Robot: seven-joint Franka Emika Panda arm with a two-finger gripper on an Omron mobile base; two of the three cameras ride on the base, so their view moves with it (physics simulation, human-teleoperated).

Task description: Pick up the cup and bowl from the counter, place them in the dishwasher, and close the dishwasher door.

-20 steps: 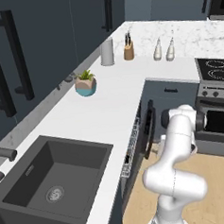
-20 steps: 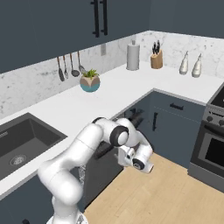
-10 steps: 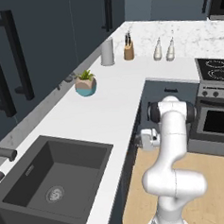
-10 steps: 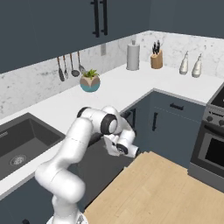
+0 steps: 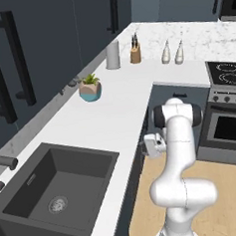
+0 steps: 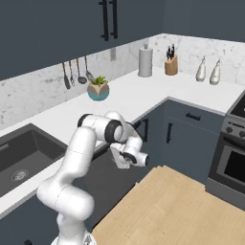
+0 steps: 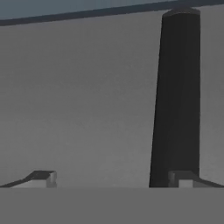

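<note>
The dark bar handle runs down to the grey band at the hand view's bottom. The sink is cut by the left base view's left and bottom edges.

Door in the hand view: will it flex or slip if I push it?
Probably stiff: the door is a flat, plain panel. Its smooth face may let the open gripper slide; the bar handle likely gives a surer stop.
</note>
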